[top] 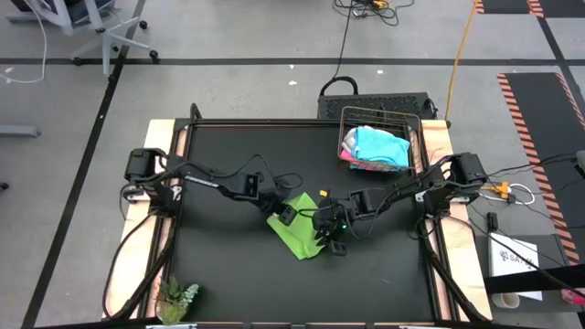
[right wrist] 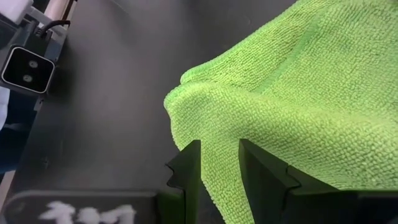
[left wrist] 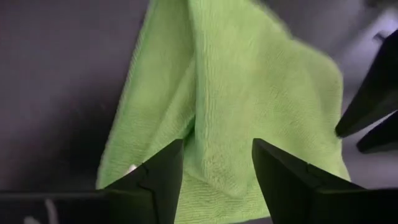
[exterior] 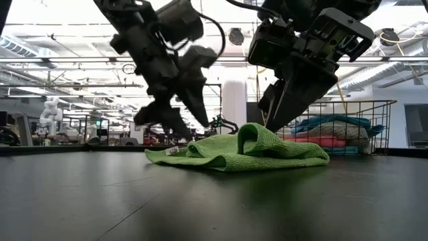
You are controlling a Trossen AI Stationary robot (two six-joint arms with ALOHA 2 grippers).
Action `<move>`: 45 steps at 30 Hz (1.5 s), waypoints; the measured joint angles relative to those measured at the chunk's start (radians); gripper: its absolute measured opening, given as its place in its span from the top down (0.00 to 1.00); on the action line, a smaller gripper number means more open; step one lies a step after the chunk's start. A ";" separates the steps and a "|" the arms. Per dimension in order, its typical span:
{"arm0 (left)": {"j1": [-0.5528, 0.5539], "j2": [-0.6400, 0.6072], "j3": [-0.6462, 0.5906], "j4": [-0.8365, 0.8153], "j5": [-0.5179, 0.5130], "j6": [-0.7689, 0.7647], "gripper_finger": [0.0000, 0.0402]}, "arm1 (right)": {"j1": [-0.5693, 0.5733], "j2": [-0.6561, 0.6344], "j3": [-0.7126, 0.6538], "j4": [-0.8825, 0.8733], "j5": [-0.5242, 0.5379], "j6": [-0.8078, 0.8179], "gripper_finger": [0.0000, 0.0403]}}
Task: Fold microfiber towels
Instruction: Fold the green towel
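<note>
A lime green microfiber towel (top: 297, 236) lies crumpled on the black table top (top: 228, 265), a little right of the middle. My left gripper (left wrist: 217, 174) hovers open over the towel's left part (exterior: 175, 151), fingers slanting down; I cannot tell whether they touch it. My right gripper (right wrist: 219, 168) comes in from the right and is partly open at a raised part of the towel. More towels, light blue (top: 379, 142) and pink, lie in the wire basket at the far right. My right gripper holds its two fingers apart at a raised fold of the green towel (right wrist: 217, 127), slanting down from the table's right. The fold stands up as a hump (exterior: 253, 134), while the rest of the towel lies slack on the table.
A wire basket (top: 419, 128) stands at the table's far right corner. A small green plant (top: 178, 297) sits at the near left corner. Bare black table top lies to the left of the towel and in front of it.
</note>
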 joint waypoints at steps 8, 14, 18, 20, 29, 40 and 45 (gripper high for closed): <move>-0.001 0.088 0.000 0.069 0.068 -0.049 0.51 | -0.001 0.000 0.000 -0.011 0.001 0.000 0.75; 0.000 0.088 0.000 0.120 0.066 -0.069 0.54 | -0.001 0.000 0.000 -0.022 0.002 0.000 0.75; -0.010 0.088 0.000 0.143 0.066 -0.083 0.63 | -0.001 0.000 0.000 -0.023 0.005 0.000 0.75; -0.015 0.088 0.000 0.143 0.066 -0.083 0.69 | -0.001 0.000 0.000 -0.023 0.006 0.000 0.75; -0.020 0.088 0.000 0.137 0.050 -0.040 0.98 | -0.010 -0.001 0.000 -0.023 0.007 0.001 0.75; -0.016 0.031 0.000 0.115 0.073 -0.049 0.98 | -0.010 -0.001 0.000 -0.037 0.005 0.003 0.75; -0.015 -0.036 0.001 -0.035 0.066 -0.056 0.98 | -0.010 -0.001 0.000 -0.046 0.004 0.003 0.75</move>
